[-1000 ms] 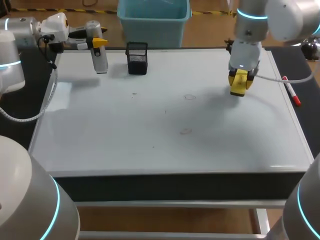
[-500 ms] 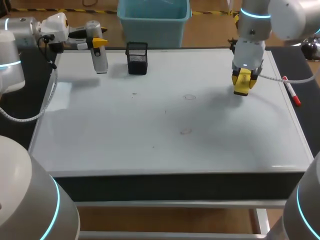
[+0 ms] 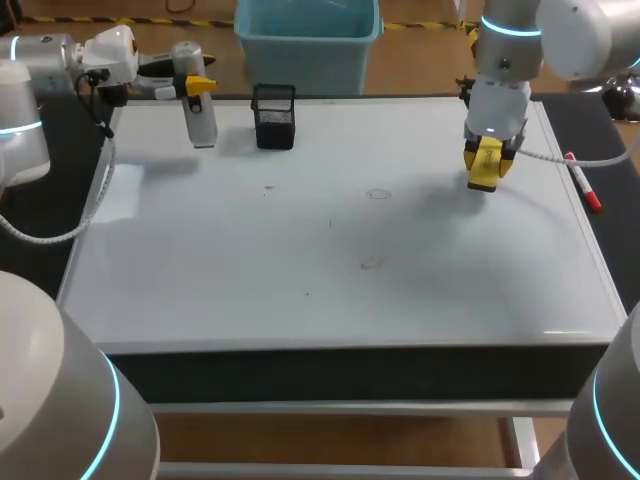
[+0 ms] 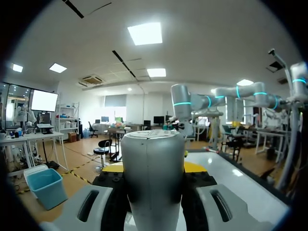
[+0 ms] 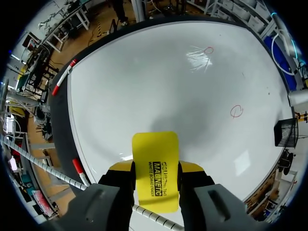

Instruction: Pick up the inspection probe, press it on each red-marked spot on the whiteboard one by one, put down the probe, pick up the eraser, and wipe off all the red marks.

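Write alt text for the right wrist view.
The right gripper holds a yellow eraser between its fingers above the whiteboard. Ahead of it on the board are a nearer red circle and a farther red circle. A red marker lies beside the board's edge.

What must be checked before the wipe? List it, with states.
1. Eraser gripped: ok, right gripper is shut on it.
2. Marks found: ok, near mark and far mark lie on the whiteboard ahead of the eraser.
3. Eraser touching whiteboard: not ok.
4. Probe put down: not ok, left gripper is shut on it.
5. Path to marks: ok, holder stands apart from both.
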Controlling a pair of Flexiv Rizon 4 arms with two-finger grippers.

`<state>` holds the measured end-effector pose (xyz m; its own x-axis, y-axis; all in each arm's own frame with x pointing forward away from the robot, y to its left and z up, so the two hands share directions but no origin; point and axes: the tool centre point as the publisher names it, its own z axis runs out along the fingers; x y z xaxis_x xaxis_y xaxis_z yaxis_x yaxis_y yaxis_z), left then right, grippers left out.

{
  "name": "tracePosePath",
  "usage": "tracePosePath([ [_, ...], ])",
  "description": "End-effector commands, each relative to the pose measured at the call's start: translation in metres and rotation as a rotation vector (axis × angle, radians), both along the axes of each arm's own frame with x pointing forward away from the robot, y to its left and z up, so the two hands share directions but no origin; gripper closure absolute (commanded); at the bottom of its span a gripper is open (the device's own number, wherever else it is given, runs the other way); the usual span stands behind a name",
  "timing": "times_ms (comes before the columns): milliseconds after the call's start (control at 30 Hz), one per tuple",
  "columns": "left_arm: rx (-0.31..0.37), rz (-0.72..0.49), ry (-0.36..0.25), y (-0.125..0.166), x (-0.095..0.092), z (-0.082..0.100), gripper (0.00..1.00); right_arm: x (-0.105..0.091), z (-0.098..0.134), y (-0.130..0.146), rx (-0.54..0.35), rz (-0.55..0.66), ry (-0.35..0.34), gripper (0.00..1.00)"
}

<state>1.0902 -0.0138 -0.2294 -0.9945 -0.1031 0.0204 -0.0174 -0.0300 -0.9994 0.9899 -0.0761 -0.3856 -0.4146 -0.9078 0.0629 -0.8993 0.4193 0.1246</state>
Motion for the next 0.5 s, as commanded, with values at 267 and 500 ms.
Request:
tracePosePath([
  [267, -0.007, -0.058, -0.002, -0.053, -0.038, 0.022, 1.0, 0.001, 0.001, -0.001, -0.002, 0.002, 0.001, 1.0],
  [500, -0.027, -0.101, -0.008, -0.087, -0.064, 0.029, 1.0, 0.001, 0.001, -0.001, -0.002, 0.002, 0.001, 1.0],
])
